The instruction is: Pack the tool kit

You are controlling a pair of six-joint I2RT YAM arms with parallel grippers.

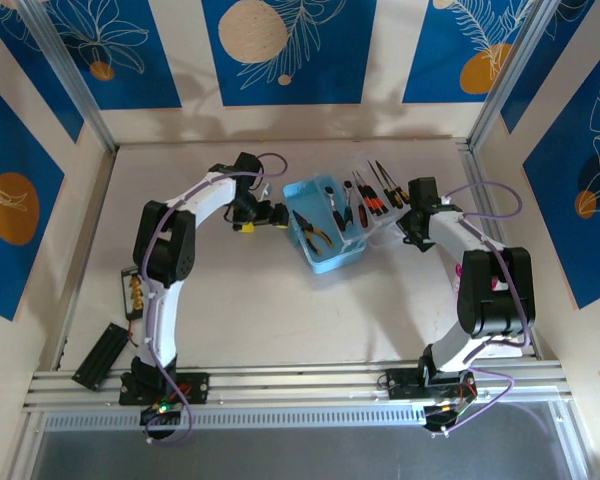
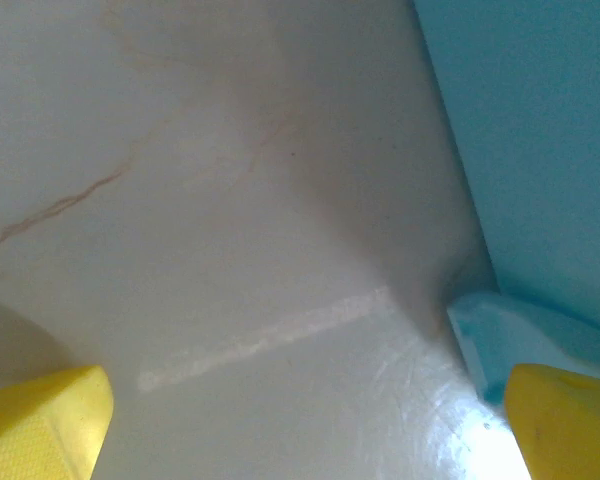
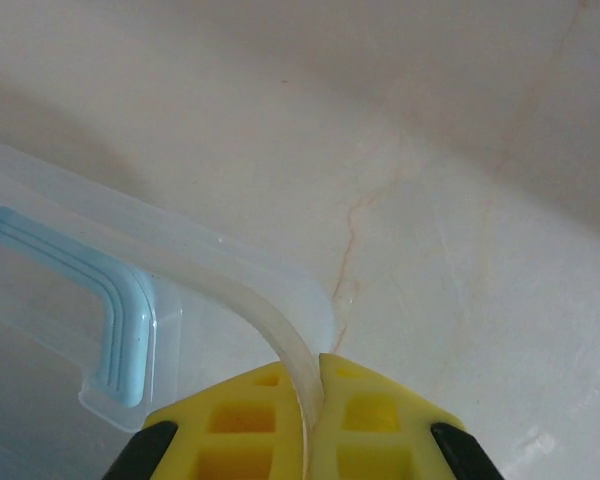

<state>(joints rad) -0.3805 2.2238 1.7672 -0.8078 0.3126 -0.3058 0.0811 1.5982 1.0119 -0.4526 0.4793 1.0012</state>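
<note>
We see a smooth, pale table (image 2: 230, 200), veined like marble and faintly glossy. The case (image 1: 335, 262) looks like translucent light-blue plastic; its lid (image 3: 210, 300) is clear, glossy plastic. The right claw (image 3: 313, 420) has matt yellow plastic fingertips (image 3: 250, 425) with moulded pockets; the left claw (image 2: 302, 430) has finely textured yellow ones.

Pliers (image 1: 313, 232) lie in the case (image 1: 332, 263), screwdrivers (image 1: 376, 196) apparently on its lid (image 1: 383, 224) rightward.
</note>
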